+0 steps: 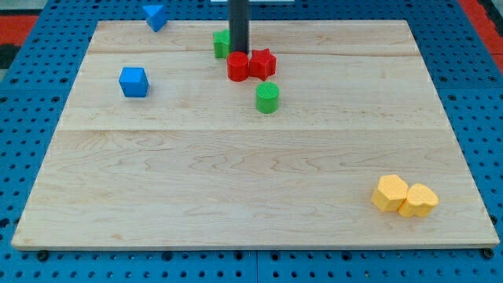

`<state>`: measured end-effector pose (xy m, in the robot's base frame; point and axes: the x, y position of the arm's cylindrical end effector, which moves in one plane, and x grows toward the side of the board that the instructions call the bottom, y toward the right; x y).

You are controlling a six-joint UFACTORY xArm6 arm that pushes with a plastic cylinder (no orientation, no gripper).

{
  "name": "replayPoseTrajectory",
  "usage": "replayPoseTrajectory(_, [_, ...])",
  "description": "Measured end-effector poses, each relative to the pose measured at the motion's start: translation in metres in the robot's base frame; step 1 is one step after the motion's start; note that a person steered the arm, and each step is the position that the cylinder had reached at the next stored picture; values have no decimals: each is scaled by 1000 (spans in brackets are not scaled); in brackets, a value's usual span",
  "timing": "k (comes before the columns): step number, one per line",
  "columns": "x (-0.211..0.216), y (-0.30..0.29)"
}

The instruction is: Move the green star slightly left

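Green star (222,43) — one, half-hidden

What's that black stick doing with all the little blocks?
That stick is my arm's rod. My tip is near the view's top, just right of a green star that the rod partly hides. Just below the tip sit a red cylinder and a red star, touching. A green cylinder stands lower. Two blue blocks are at the left, and two yellow blocks at the bottom right.
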<state>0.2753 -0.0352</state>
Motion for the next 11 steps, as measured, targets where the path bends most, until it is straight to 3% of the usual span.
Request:
replayPoseTrajectory(3, [-52,18])
replayPoseTrajectory(4, [-51,-6])
replayPoseTrajectory(6, [-37,-87])
replayPoseTrajectory(8, [-7,-87])
replayPoseTrajectory(10, [-13,-138])
replayPoseTrajectory(11, [15,-111])
